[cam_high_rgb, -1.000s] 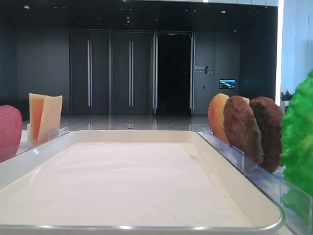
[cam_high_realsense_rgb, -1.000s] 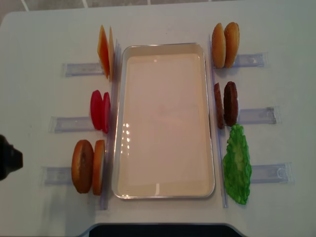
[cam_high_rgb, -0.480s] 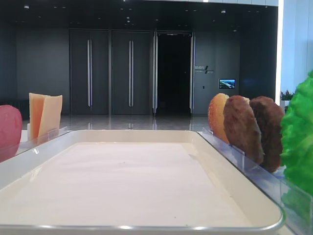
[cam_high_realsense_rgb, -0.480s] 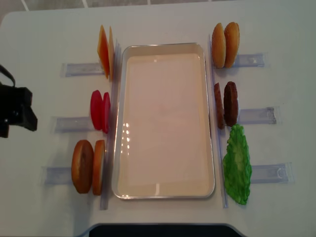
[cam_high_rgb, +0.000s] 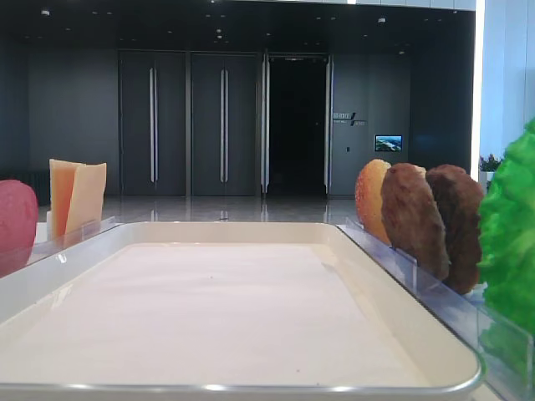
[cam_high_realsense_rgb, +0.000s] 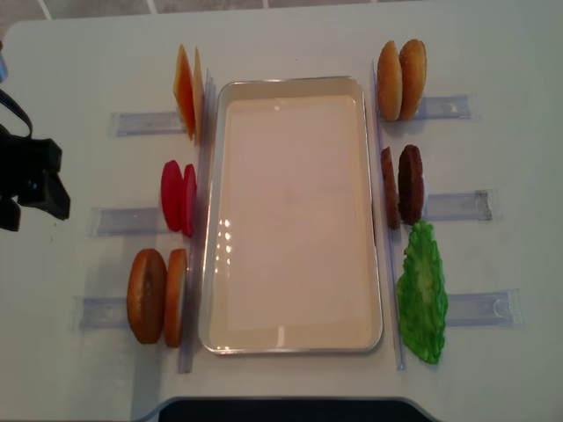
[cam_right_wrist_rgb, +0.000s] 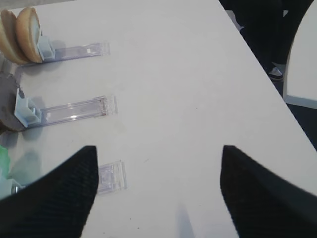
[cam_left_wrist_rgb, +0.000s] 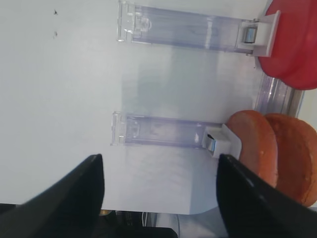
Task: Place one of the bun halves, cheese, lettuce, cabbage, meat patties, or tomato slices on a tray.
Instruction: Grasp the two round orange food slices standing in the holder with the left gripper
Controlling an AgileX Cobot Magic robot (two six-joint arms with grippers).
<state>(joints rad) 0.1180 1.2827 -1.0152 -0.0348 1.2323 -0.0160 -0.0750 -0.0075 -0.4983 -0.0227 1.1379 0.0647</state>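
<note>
In the high exterior view we look across the tray (cam_high_rgb: 251, 313), cream-white with a glossy raised rim. On the left stand one tomato slice (cam_high_rgb: 17, 219) and two cheese squares (cam_high_rgb: 77, 196); on the right an orange bun (cam_high_rgb: 371, 200), two dark rough meat patties (cam_high_rgb: 435, 224) and the ruffled lettuce (cam_high_rgb: 512, 242). No hand shows here.

The right wrist view shows what that view cannot: the right hand (cam_right_wrist_rgb: 156, 191), its two dark fingers apart with nothing between them, above bare tabletop (cam_right_wrist_rgb: 173, 74) and three clear racks (cam_right_wrist_rgb: 69, 110).

The left wrist view shows the left hand (cam_left_wrist_rgb: 159, 193), fingers also apart and empty, over two racks beside the tomato slices and the bun halves (cam_left_wrist_rgb: 275, 151).

From overhead we count two of each: cheese, tomato slices, bun halves with golden rims at lower left, orange buns, patties, plus one lettuce clump, all on edge beside the tray. The left hand sits at the far left edge; the right hand is out of view.
</note>
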